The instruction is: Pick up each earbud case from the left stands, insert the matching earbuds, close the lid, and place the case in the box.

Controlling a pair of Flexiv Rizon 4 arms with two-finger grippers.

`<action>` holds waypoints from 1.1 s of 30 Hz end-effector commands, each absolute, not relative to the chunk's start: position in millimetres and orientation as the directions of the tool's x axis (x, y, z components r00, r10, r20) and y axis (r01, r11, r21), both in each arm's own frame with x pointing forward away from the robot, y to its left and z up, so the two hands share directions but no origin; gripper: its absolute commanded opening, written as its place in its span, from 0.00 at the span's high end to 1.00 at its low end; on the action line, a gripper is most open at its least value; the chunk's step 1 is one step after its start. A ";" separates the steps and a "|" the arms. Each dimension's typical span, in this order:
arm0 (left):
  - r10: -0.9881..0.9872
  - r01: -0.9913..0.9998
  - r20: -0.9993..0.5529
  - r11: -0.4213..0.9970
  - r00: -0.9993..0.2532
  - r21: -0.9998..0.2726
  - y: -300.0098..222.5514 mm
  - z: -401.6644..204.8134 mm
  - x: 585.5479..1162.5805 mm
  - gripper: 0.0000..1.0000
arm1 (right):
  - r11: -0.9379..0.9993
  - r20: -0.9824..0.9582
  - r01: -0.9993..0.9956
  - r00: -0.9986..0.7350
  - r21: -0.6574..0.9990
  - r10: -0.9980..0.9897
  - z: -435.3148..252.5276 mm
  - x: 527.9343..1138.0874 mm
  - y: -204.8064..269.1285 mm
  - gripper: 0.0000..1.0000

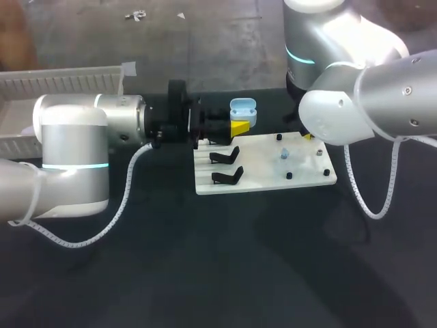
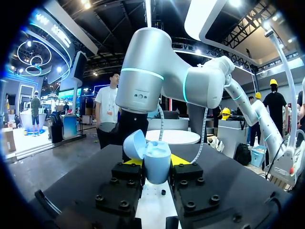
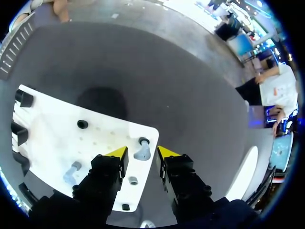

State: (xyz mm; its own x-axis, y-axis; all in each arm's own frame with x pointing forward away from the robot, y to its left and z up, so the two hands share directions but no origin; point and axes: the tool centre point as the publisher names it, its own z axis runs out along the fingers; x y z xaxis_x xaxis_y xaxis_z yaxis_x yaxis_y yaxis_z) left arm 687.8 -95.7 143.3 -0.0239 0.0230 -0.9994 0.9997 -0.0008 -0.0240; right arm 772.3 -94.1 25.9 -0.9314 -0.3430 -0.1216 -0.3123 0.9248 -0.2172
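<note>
My left gripper [image 1: 237,127] is shut on a light blue earbud case [image 1: 244,111], held above the far edge of the white board [image 1: 304,179]. In the left wrist view the case [image 2: 157,168] sits upright between the yellow tips of the left gripper [image 2: 157,161], with its lid [image 2: 134,145] tipped open. My right gripper [image 3: 141,150] hangs open over the board's far right corner [image 3: 147,133], with a grey-blue earbud [image 3: 142,153] standing on a peg between its fingers, untouched. A second earbud [image 3: 71,172] stands on the board beside the right gripper, also seen from the head camera [image 1: 284,156].
Three empty black stands [image 1: 226,156] [image 1: 229,176] sit on the board's left part. Small black pegs [image 1: 289,175] dot its right part. A white ribbed box [image 1: 68,82] stands at the back left, behind my left arm.
</note>
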 end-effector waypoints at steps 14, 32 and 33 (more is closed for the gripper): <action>0.020 1.000 -1.000 0.002 -0.021 -0.021 -95.5 142.7 687.3 1.00 | 0.925 -0.114 -0.320 -0.931 -0.203 -0.347 27.1 775.3 -95.7 0.67; 0.020 1.000 -1.000 0.002 -0.021 -0.021 -95.5 142.7 687.3 1.00 | 0.929 -0.104 -0.311 -0.936 -0.200 -0.336 28.9 772.4 -94.9 1.00; 0.020 1.000 -1.000 0.002 -0.021 -0.021 -95.5 142.7 687.3 1.00 | 0.930 -0.106 -0.308 -0.937 -0.200 -0.333 31.4 770.9 -94.9 1.00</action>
State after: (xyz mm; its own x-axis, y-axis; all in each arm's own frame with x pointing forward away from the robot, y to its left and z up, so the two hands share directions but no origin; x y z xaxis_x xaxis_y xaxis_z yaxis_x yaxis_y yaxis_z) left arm 687.8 -95.7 143.3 -0.0240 0.0230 -0.9994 0.9997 -0.0008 -0.0240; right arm 773.0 -95.9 26.2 -0.9357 -0.3358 -0.1078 -0.3105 0.9293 -0.1998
